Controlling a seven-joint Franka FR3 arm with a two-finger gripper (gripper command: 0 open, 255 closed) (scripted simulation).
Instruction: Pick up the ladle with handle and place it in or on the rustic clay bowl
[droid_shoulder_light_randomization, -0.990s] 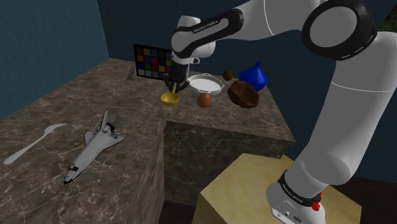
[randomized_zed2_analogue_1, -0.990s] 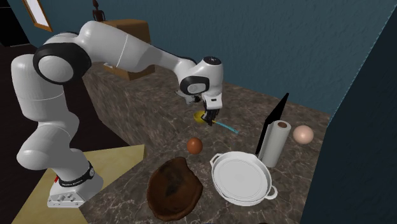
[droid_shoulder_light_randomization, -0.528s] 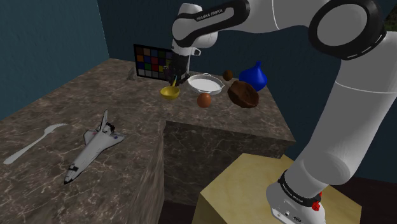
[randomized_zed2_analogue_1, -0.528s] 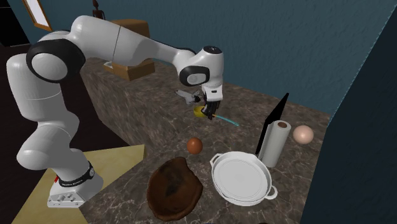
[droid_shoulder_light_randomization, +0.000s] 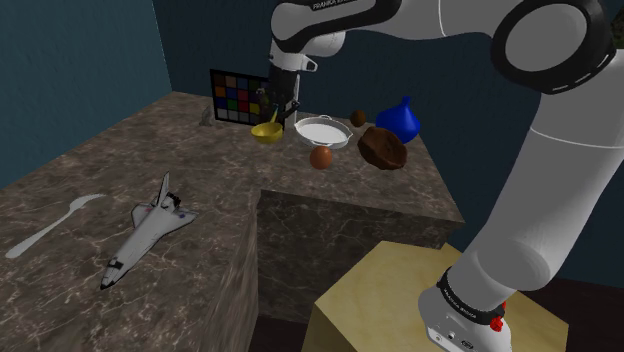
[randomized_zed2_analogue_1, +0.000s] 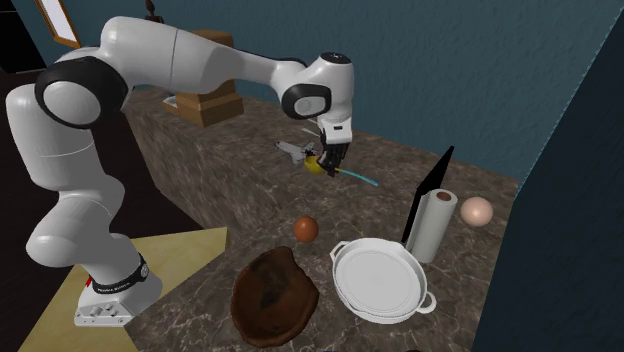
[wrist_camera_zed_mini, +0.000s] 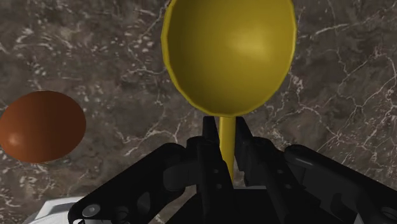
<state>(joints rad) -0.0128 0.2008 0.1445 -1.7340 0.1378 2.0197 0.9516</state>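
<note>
We have the tool (wrist_camera_zed_mini: 226, 151) closed on the ladle (wrist_camera_zed_mini: 229, 54), its two fingers (wrist_camera_zed_mini: 207, 137) pinching the thin stem just behind the yellow scoop. The ladle hangs with the tool above the desk (droid_shoulder_light_randomization: 120, 160), near the colour chart (droid_shoulder_light_randomization: 235, 98). In the second exterior view the pale blue handle (randomized_zed2_analogue_1: 360, 178) sticks out beyond the tool. We judge the ladle stiff and light but glossy, so the narrow stem could swivel in the pinch. A hold close to the scoop, as here, limits that. The rough brown clay bowl (droid_shoulder_light_randomization: 382, 148) sits well apart, beyond the white pan (droid_shoulder_light_randomization: 322, 130), so we would carry the ladle level and slowly
</note>
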